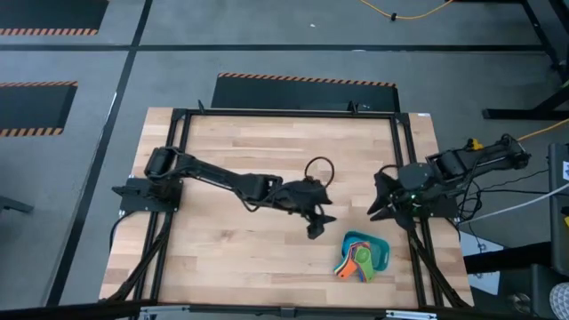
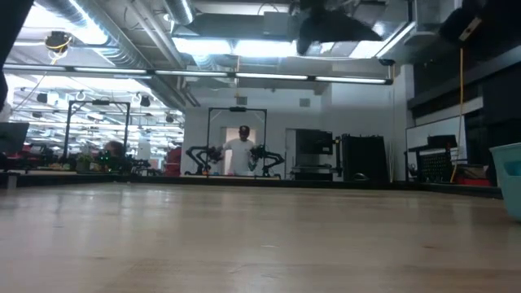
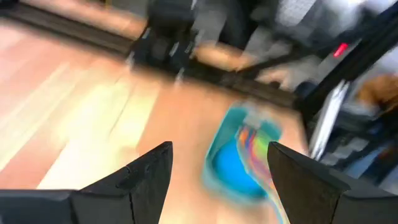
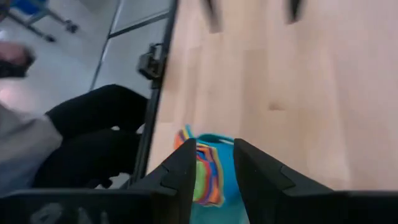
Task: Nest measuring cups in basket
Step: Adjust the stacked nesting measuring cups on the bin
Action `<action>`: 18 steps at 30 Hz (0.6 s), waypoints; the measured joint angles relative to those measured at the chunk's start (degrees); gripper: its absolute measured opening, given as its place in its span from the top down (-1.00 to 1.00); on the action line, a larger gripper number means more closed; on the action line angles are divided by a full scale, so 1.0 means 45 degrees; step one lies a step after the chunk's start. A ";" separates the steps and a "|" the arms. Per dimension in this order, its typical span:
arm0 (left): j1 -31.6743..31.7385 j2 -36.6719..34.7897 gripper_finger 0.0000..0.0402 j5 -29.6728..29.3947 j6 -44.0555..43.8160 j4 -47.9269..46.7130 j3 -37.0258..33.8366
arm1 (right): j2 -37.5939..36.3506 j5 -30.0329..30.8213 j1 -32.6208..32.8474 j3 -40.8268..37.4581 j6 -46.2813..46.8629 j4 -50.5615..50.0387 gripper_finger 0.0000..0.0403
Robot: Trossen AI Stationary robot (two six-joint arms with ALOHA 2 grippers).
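Cups sitting nested in the basket [image 1: 382, 252], lower right of the high view.
Left end effector [image 1: 318, 225] is hovering released, empty; right end effector [image 1: 380, 203] is waiting narrowly parted, empty; both should be lifting clear without nudging the measuring cups [image 1: 354, 262].

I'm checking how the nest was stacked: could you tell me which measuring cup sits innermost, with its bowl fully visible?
The green cup; its open bowl shows inside the basket, while the other cups show only as coloured handles.

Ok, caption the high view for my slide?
Nested plastic measuring cups in teal plastic basket; open left gripper hovers nearby.
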 joint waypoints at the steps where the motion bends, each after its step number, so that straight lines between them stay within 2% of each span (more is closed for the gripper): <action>1: -0.0115 -0.0167 -0.27 -0.0313 -0.0001 -0.0708 -0.0005 | 0.0123 0.0003 0.0267 0.0000 0.0023 0.0237 0.44; 6: -0.0649 -0.0333 -0.27 -0.1421 -0.0174 -0.2595 -0.0028 | 0.1377 -0.0008 0.1871 0.0000 0.0579 0.0971 0.44; 12: -0.1072 -0.0322 -0.27 -0.2094 -0.0745 -0.3701 -0.0030 | 0.3131 -0.0076 0.3930 -0.0010 0.1624 0.1542 0.44; 18: -0.1329 -0.0322 -0.27 -0.2602 -0.1000 -0.3707 -0.0030 | 0.4654 0.0501 0.5032 -0.0010 0.1519 0.2582 0.44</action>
